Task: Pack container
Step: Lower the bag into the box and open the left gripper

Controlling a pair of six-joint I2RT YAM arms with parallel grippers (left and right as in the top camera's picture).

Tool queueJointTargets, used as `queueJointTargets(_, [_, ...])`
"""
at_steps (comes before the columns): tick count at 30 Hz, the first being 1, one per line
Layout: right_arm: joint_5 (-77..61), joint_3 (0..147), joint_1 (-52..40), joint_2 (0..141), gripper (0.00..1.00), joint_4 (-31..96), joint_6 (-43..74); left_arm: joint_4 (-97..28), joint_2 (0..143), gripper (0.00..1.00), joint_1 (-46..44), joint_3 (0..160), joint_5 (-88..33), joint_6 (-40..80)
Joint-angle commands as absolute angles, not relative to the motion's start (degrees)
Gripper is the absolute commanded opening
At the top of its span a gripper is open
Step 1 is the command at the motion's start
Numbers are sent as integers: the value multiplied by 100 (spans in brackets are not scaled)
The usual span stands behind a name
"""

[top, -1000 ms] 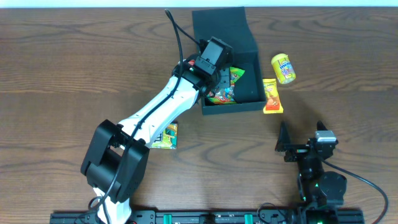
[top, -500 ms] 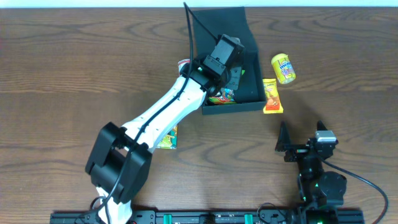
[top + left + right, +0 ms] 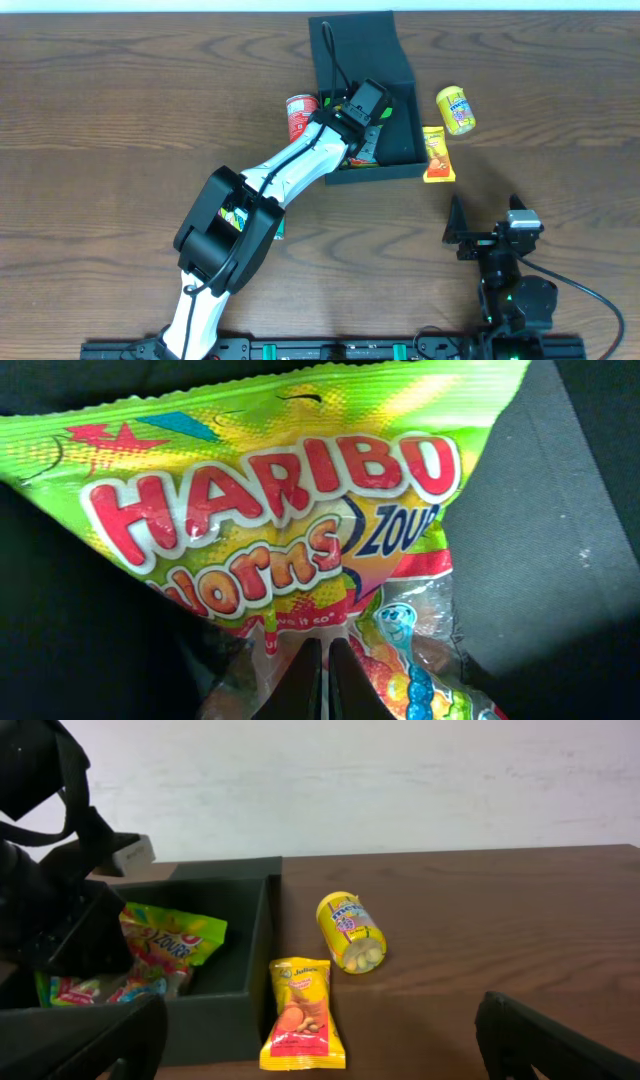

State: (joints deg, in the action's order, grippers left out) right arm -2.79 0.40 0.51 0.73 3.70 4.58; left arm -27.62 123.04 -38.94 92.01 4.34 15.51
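Overhead: the dark teal-black matte square container (image 3: 372, 171) stands open at the back centre of the brown wooden table (image 3: 100, 110), lid tipped back. The left gripper (image 3: 362, 115) is down inside it, its jaws hidden from this view. The left wrist view shows them pressed together at the lower edge of a green Haribo gummy bag (image 3: 290, 490); whether film is caught cannot be told. The right wrist view shows the right gripper (image 3: 320, 1010) spread wide, facing an orange snack packet (image 3: 300, 1015) just beside the container's right wall and a yellow cylindrical canister (image 3: 350, 932) near it. A small red can (image 3: 298, 115) appears only overhead, beside the left wall.
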Motion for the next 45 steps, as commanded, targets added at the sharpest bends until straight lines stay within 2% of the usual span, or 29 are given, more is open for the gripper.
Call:
queueJointTargets(1, [-259, 32, 78, 54, 99, 405, 510, -2895, 12512, 6, -3745, 9271, 749, 1452])
queueJointTargets(14, [-259, 32, 78, 54, 99, 403, 510, -3430, 12512, 6, -3457, 9273, 1129, 1455])
queueJointTargets(21, [-259, 32, 78, 54, 99, 405, 510, -3461, 12387, 6, -3481, 9286, 523, 1450])
queueJointTargets(31, [-259, 32, 78, 54, 99, 405, 510, -3450, 11118, 6, -3599, 9478, 681, 1251])
queueJointTargets(36, [-259, 32, 78, 54, 99, 405, 510, -3612, 10191, 6, -3599, 9478, 722, 707])
queueJointTargets(38, [-257, 32, 78, 54, 99, 405, 510, -3778, 9946, 6, -3562, 9478, 1144, 637])
queueJointTargets(41, [-257, 32, 78, 54, 99, 405, 510, -4064, 9821, 6, -3433, 9478, 1566, 554])
queueJointTargets(45, [-259, 32, 78, 54, 99, 405, 510, -4624, 9824, 6, -3212, 9478, 1374, -222])
